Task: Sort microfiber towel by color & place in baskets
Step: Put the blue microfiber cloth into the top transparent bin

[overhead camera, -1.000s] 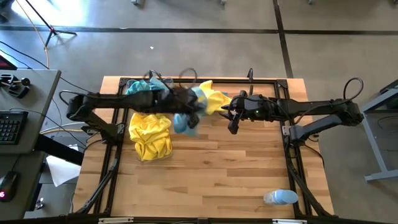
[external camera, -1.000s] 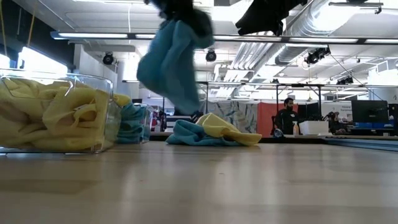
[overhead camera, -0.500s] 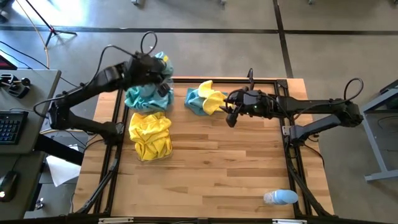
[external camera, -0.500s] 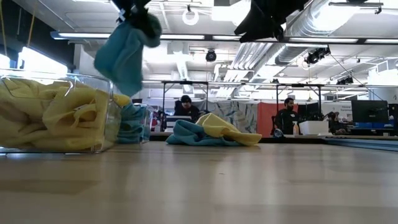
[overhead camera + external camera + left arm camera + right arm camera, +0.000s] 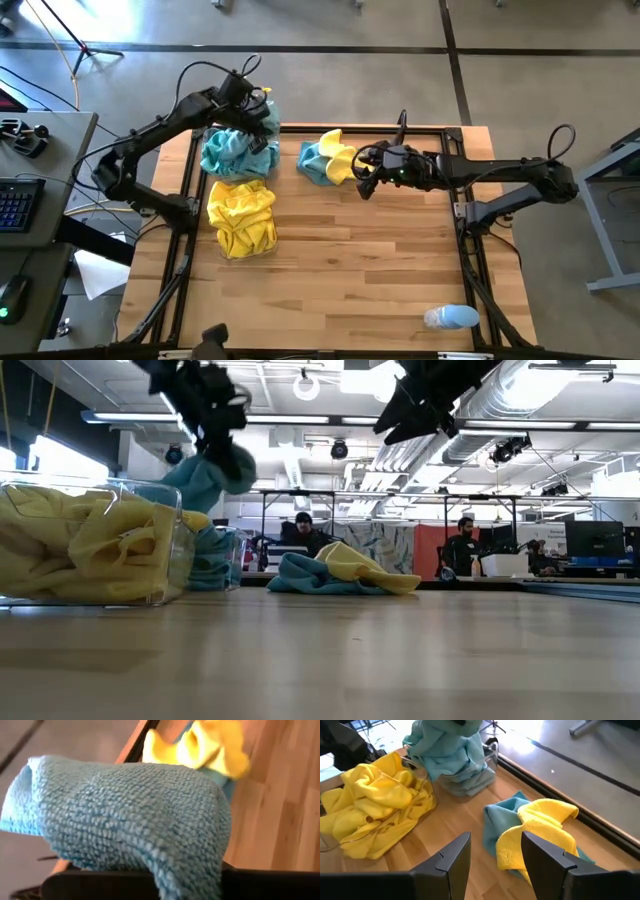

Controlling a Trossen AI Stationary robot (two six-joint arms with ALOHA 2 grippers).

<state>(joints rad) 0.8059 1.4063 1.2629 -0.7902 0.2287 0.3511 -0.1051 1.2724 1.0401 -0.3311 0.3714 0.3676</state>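
The left pincer (image 5: 252, 107), clenched on a blue towel (image 5: 205, 475), has moved over the far blue basket (image 5: 492, 750); it should be letting go only above it, while the right pincer (image 5: 492, 852) is hanging released near the last towels (image 5: 328, 160).

fuzzy looped cloth towel (image 5: 135, 815), clear glossy plastic baskets (image 5: 178, 555), smooth wood table (image 5: 350, 260)

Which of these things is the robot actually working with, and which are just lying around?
Part of the job:
- teal towel held by the left gripper
- yellow towel and teal towel on the table, before the open right gripper
- basket of teal towels
- basket of yellow towels

Just lying about:
- pale blue-and-white object at the table's edge
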